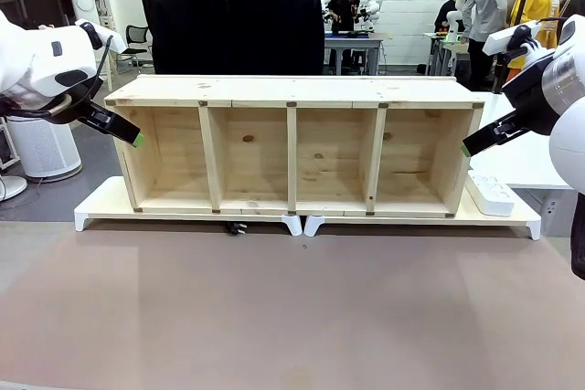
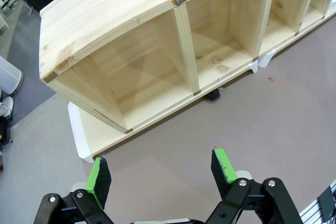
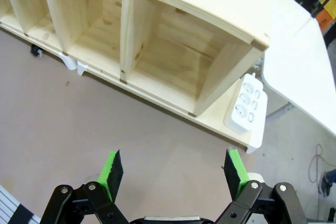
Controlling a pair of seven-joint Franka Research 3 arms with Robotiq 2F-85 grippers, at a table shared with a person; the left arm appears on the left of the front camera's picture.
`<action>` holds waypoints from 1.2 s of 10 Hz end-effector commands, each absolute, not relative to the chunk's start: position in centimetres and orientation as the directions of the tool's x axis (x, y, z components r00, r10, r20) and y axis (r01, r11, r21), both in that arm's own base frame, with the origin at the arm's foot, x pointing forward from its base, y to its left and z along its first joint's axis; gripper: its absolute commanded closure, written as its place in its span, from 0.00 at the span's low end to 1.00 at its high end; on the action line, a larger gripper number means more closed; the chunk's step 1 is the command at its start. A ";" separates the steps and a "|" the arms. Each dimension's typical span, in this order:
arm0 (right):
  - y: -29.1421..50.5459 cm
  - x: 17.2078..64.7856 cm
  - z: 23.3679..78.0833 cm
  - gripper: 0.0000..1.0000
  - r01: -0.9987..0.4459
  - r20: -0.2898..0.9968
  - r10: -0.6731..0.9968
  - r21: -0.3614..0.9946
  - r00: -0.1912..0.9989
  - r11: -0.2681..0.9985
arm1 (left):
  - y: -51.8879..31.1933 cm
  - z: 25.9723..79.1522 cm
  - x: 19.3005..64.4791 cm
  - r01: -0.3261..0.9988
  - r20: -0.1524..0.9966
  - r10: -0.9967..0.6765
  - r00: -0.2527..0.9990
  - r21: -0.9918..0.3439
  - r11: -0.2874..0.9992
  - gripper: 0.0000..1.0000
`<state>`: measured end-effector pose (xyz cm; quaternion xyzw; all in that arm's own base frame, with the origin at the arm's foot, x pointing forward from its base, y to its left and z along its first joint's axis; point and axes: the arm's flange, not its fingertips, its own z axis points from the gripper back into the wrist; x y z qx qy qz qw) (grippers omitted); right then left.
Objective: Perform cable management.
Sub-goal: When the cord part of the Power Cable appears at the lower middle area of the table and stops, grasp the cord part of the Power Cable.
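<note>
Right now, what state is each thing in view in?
left gripper: jaws open, empty.
right gripper: jaws open, empty.
wooden shelf: standing on white risers, all four compartments empty.
power strip: flat on the riser by the shelf's right end, sockets empty.
small black object: on the table at the shelf's front edge, too small to identify.

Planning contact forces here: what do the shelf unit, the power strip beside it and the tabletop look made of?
Shelf unit: unpainted light wood, probably pine; knots and grain show.
Power strip: smooth white plastic, by its moulded sockets.
Tabletop: matte brown sheet, maybe laminate or a mat; unclear.
</note>
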<state>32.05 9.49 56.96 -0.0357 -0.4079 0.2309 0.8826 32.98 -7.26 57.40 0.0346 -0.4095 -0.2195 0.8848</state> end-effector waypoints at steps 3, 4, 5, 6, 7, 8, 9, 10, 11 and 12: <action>9.4 32.1 57.0 0.00 -0.377 0.703 0.437 -0.252 0.561 0.891 | -7.2 57.3 33.1 0.362 0.709 -0.421 0.566 0.245 0.900 0.00; 9.4 32.1 57.0 0.00 -0.377 0.703 0.437 -0.252 0.561 0.891 | -7.2 57.3 33.1 0.362 0.709 -0.421 0.566 0.245 0.900 0.00; 9.4 32.1 57.0 0.00 -0.377 0.703 0.437 -0.252 0.561 0.891 | -7.2 57.3 33.1 0.362 0.709 -0.421 0.566 0.245 0.900 0.00; 9.4 32.1 57.0 0.00 -0.377 0.703 0.437 -0.252 0.561 0.891 | -7.2 57.3 33.1 0.362 0.709 -0.421 0.566 0.245 0.900 0.00; 9.4 32.1 57.0 0.00 -0.377 0.703 0.437 -0.252 0.561 0.891 | -7.2 57.3 33.1 0.362 0.709 -0.421 0.566 0.245 0.900 0.00; 9.4 32.1 57.0 0.00 -0.377 0.703 0.437 -0.252 0.561 0.891 | -7.2 57.3 33.1 0.362 0.709 -0.421 0.566 0.245 0.900 0.00; 9.4 32.1 57.0 0.00 -0.377 0.703 0.437 -0.252 0.561 0.891 | -7.2 57.3 33.1 0.362 0.709 -0.421 0.566 0.245 0.900 0.00; 9.4 32.1 57.0 0.00 -0.377 0.703 0.437 -0.252 0.561 0.891 | -7.2 57.3 33.1 0.362 0.709 -0.421 0.566 0.245 0.900 0.00; 9.4 32.1 57.0 0.00 -0.377 0.703 0.437 -0.252 0.561 0.891 | -7.2 57.3 33.1 0.362 0.709 -0.421 0.566 0.245 0.900 0.00; 9.4 32.1 57.0 0.00 -0.377 0.703 0.437 -0.252 0.561 0.891 | -7.2 57.3 33.1 0.362 0.709 -0.421 0.566 0.245 0.900 0.00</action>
